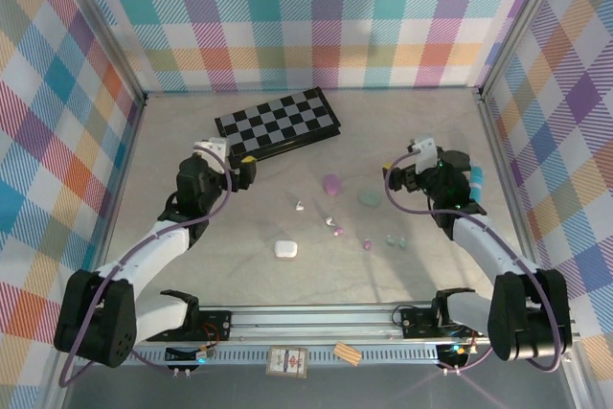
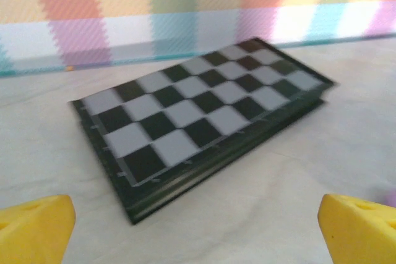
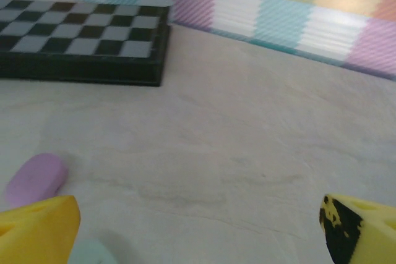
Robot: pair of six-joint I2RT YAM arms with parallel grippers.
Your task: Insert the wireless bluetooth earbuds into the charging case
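Tabletop (image 1: 450, 141) matt, pale, faintly creased sheet; folded chessboard (image 1: 278, 124) smooth dark plastic, slight sheen; walls (image 1: 316, 16) woven-look plaid cloth; base rail (image 1: 316, 315) brushed metal; lilac case (image 1: 331, 183) smooth satin plastic; earbuds (image 1: 338, 231) glossy plastic; finger pads (image 2: 37, 230) matt yellow.

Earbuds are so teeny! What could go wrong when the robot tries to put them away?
1. The earbuds lie close together; the wide-open right fingers might nudge neighbours or let a tiny one slip.
2. The purple case looks shut, so a bud may not go in.
3. Mint buds could land in the white case by mistake.
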